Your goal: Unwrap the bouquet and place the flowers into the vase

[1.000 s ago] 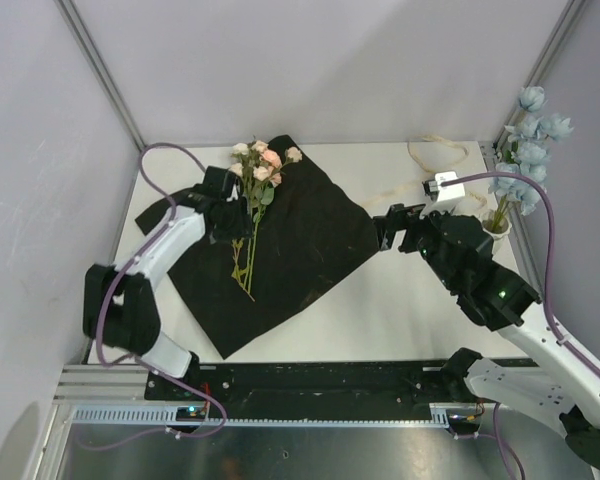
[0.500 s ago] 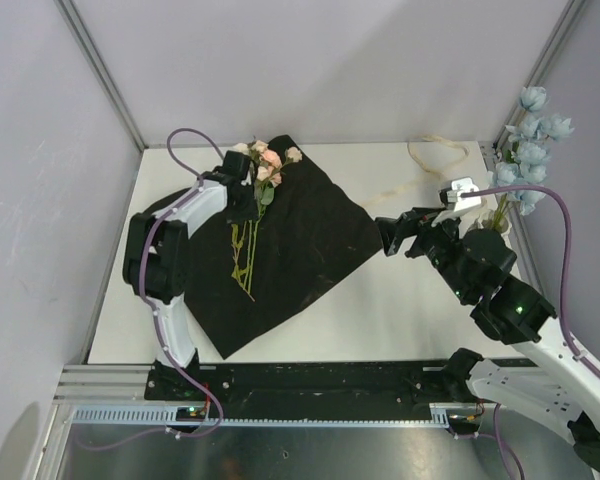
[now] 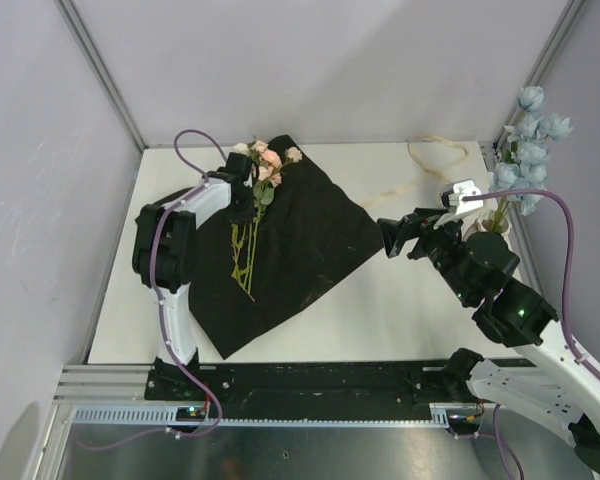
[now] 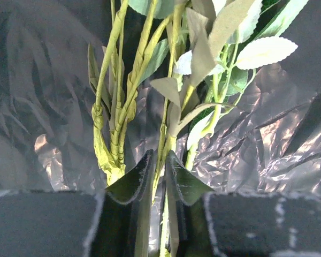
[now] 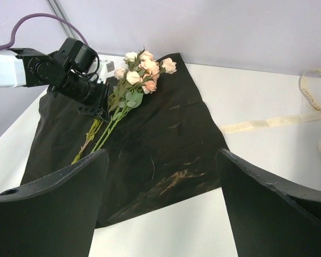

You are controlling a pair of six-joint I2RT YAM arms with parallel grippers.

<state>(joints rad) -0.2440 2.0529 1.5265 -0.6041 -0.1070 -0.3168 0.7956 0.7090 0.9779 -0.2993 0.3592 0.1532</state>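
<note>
The bouquet lies unwrapped. Its black paper is spread flat, and peach and cream flowers rest on its far left part, stems pointing toward me. My left gripper sits on the stems just below the blooms. In the left wrist view its fingers are pinched on one thin green stem, with more stems to the left. My right gripper hovers open and empty past the paper's right corner. The vase at far right holds pale blue flowers and is mostly hidden by the right arm.
A loose cream ribbon curls on the white table at the back right and trails toward the paper. Grey walls and metal posts close in the back and sides. The left arm reaches in from the paper's left.
My left arm reached forward, and its gripper came down onto the stems, its jaws narrowing onto a stem. The right gripper drew slightly to the right, still open.
</note>
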